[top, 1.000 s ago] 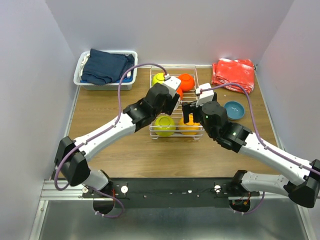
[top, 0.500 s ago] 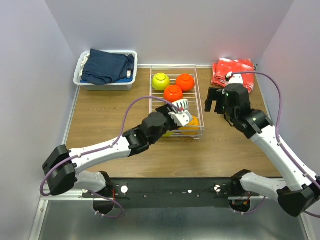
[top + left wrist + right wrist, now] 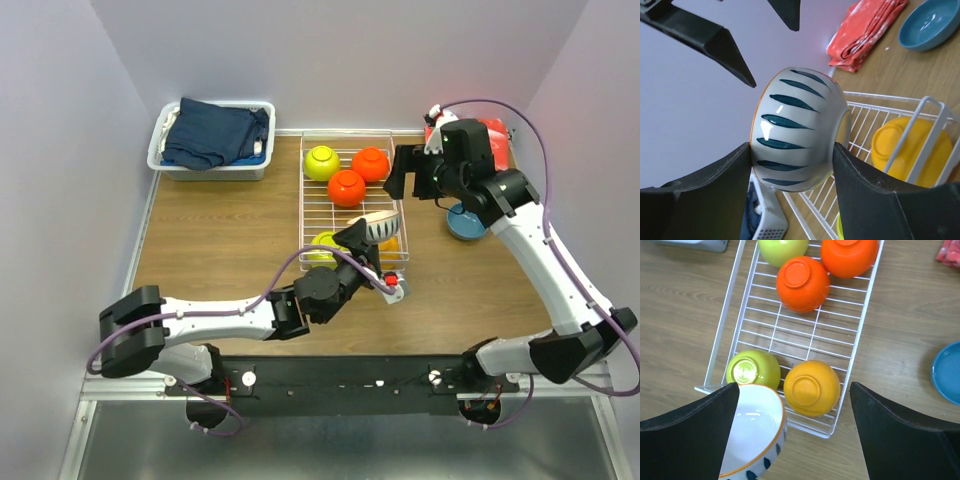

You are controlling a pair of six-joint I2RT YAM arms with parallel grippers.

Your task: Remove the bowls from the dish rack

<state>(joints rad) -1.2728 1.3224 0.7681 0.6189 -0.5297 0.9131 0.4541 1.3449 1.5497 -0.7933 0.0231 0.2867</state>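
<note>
Left fingers (image 3: 705,200) clamp the striped bowl (image 3: 797,130), held between them over the rack's (image 3: 725,315) near end. Right fingers (image 3: 685,440) stand apart; five bowls (image 3: 802,284) lie in the rack below them.

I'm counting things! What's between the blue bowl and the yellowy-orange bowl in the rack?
Only the dish rack's wire side and bare table lie between the blue bowl and the yellowy-orange bowl; the right wrist view shows it.
</note>
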